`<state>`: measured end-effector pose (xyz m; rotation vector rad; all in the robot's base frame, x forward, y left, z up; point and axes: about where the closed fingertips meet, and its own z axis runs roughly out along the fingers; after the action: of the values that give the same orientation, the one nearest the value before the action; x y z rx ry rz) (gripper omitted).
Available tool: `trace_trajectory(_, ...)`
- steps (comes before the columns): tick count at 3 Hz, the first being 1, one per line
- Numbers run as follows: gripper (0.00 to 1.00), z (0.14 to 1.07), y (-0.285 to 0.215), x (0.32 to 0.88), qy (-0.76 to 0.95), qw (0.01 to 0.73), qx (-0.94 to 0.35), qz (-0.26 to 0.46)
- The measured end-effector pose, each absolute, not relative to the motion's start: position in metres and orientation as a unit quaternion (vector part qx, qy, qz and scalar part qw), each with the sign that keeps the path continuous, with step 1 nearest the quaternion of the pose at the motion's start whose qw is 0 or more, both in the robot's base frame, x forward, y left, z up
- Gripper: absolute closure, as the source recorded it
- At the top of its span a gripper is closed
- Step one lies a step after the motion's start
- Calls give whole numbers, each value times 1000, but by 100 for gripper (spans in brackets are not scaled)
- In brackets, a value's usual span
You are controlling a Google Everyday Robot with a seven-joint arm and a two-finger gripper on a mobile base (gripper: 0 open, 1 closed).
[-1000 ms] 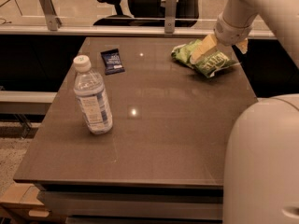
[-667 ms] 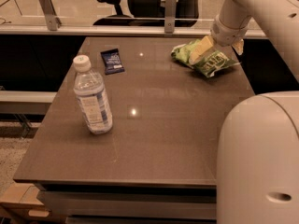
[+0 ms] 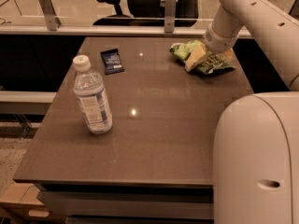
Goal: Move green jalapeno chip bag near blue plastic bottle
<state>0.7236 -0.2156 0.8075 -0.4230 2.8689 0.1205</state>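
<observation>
The pincer (image 3: 201, 59) is down on the green chip bag (image 3: 181, 51) at the far right of the surface (image 3: 159, 139), well apart from the water bottle (image 3: 92, 99) standing upright near the left edge. The pincer is still spread but closing, not yet pinching the bag. It should get a firm hold on the crinkled foil before lifting, then carry the bag clear of the small dark packet (image 3: 112, 61) and set it down beside the bottle without knocking it.
</observation>
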Motion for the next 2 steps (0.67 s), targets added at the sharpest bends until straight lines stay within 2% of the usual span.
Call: trace_trajectory(2,68,811,-212,725,981,118,-148,51)
